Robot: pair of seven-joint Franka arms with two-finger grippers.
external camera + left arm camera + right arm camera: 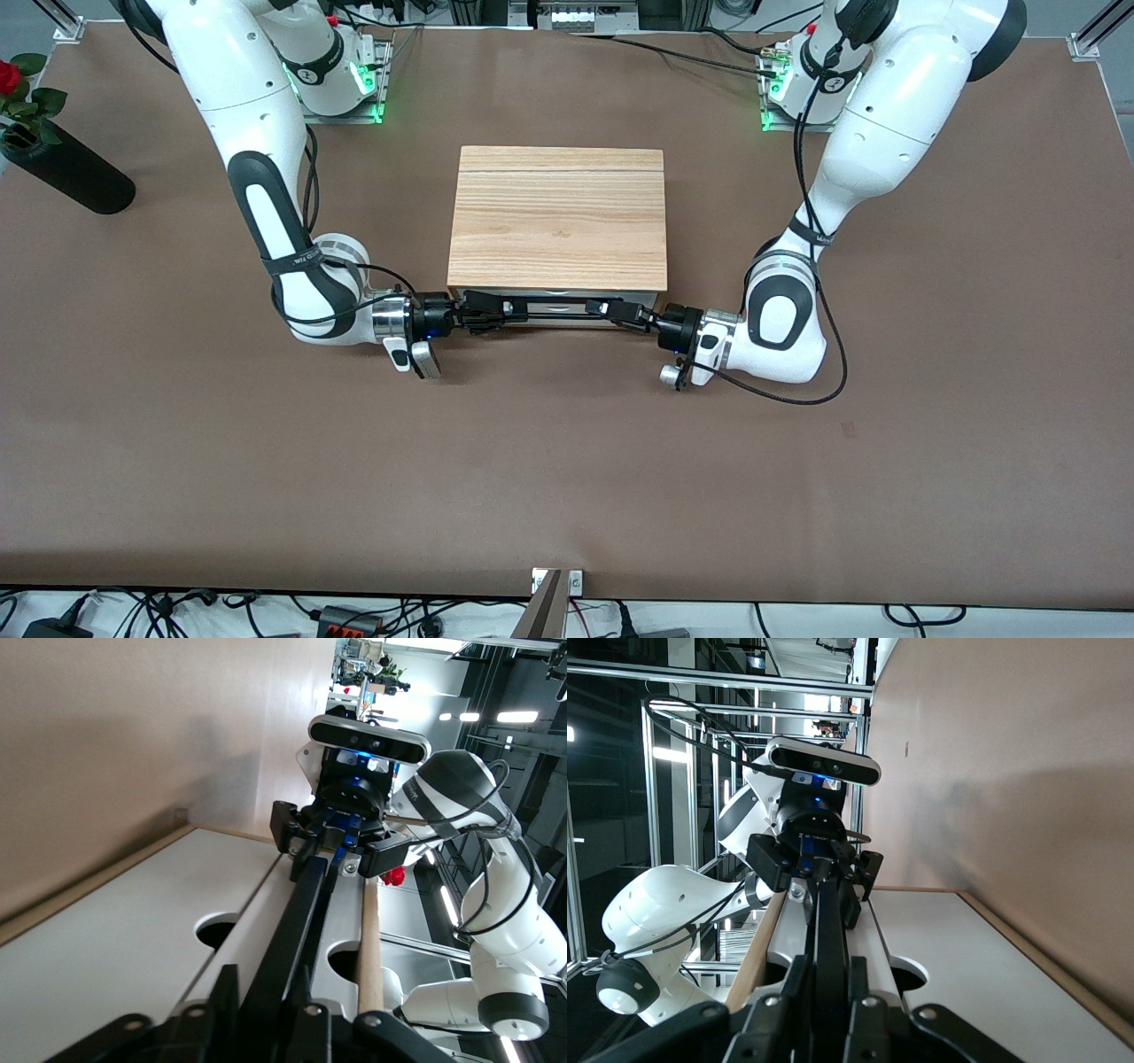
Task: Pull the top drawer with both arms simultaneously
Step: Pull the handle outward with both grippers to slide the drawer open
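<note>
The top drawer [567, 296] shows its white front under the light wood cabinet top [558, 213], facing the front camera. Its long black bar handle [554, 318] runs across the front. My right gripper [483, 312] is shut on the handle at the end toward the right arm. My left gripper [613, 311] is still part open around it at the end toward the left arm. In the left wrist view my left gripper [266, 992] is around the handle [301, 904], with the right gripper [332, 837] farther along it. In the right wrist view my right gripper [829, 979] clamps the handle [828, 921].
A black vase [66, 173] with a red rose lies at the right arm's end of the table. A lower white drawer front [115, 939] sits below the top one. Brown table surface [567, 461] stretches in front of the cabinet.
</note>
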